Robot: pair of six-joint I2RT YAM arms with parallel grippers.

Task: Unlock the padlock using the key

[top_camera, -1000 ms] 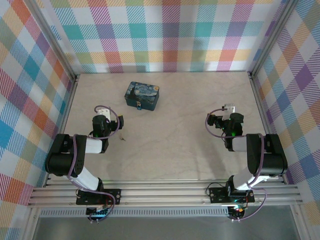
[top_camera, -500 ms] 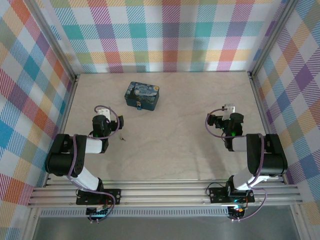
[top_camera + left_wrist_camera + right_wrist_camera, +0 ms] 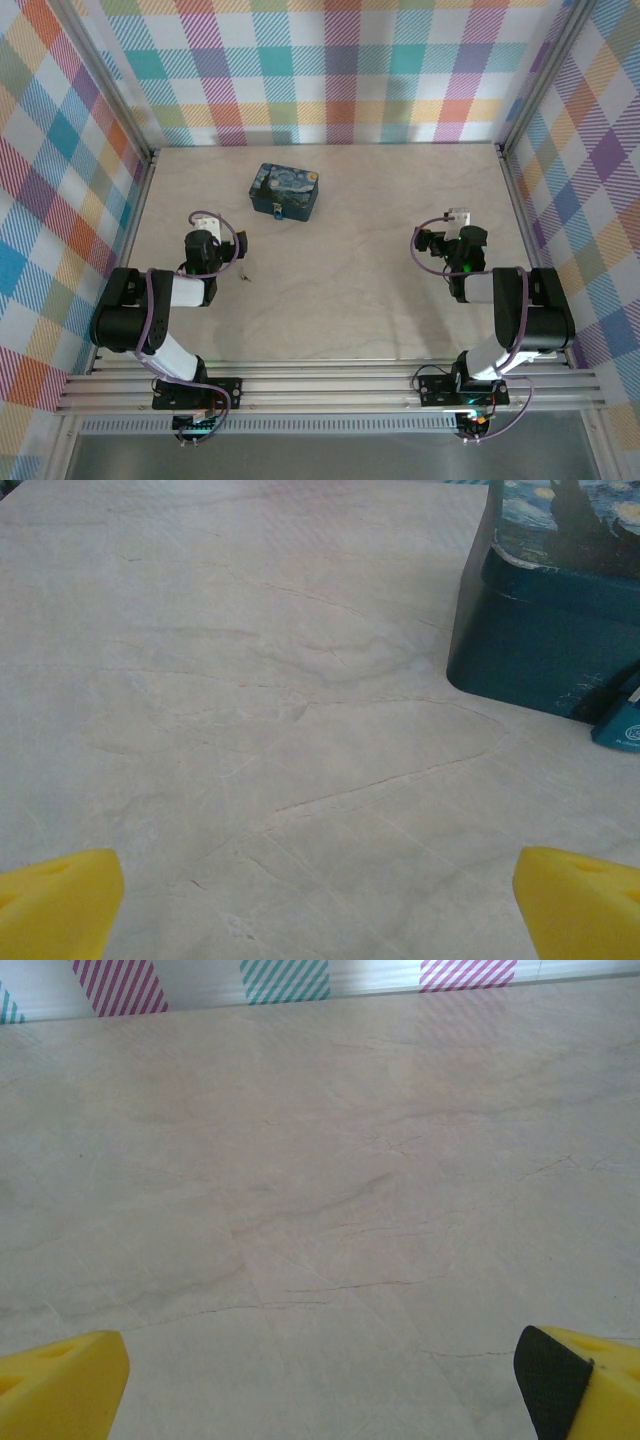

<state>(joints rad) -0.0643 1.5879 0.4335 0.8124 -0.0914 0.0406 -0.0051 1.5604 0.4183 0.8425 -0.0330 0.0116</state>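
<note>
**Pale marbled bench, no motion: both hands wait apart and empty**

Over the last second nothing has shifted in the top view. Arms, box and lock sit as they were, so I judge the unlocking not yet begun.

The left hand point(image 3: 320, 920) has its yellow fingers point(image 3: 55, 900) spread wide with nothing between them, and the right hand point(image 3: 320, 1390) is the same.

The padlock point(image 3: 277, 210) rests against the near face of the tin box point(image 3: 285, 191), beyond the left hand. The key point(image 3: 246, 272) seems to be the dark sliver just right of the left arm, though it is too small to be sure.

The bench point(image 3: 350, 290) lies open between the arms. The plaid wall point(image 3: 60, 200) stands near on the left.
</note>
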